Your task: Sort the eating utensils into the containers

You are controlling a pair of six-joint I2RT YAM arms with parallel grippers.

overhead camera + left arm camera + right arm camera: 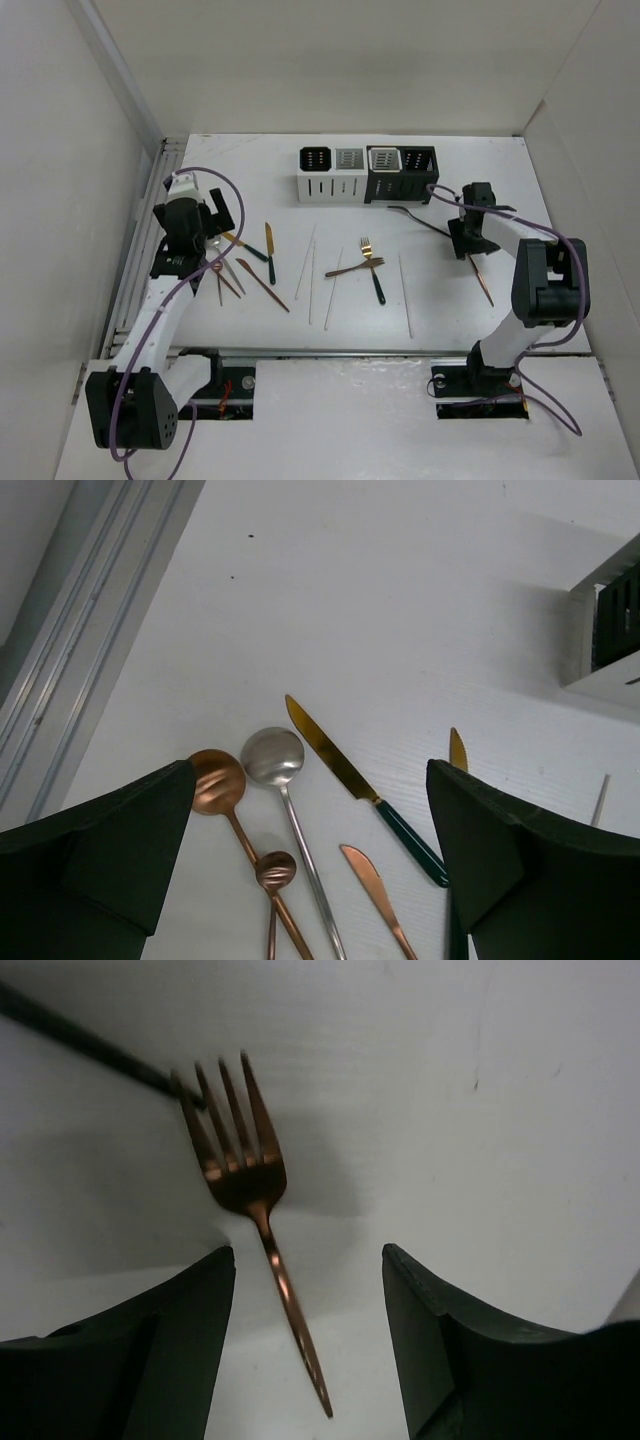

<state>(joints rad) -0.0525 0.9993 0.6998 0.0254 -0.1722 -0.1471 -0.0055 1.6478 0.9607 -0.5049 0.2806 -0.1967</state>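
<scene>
Right tool [305, 1260]: fingers apart, straddling the handle of a copper fork [240, 1175] that lies flat on the counter [450, 320], not closed on it; the fork's tines overlap a dark handle [70, 1030]. Left tool [310, 790]: fingers apart, nothing clamped, positioned above a copper spoon [217, 780], a silver spoon [272, 755] and a gold knife [325, 745] lying together on the counter. White containers [330, 187] and black containers [402, 185] stand side by side at the far edge; white chopsticks [307, 262] lie mid-counter, well short of them.
</scene>
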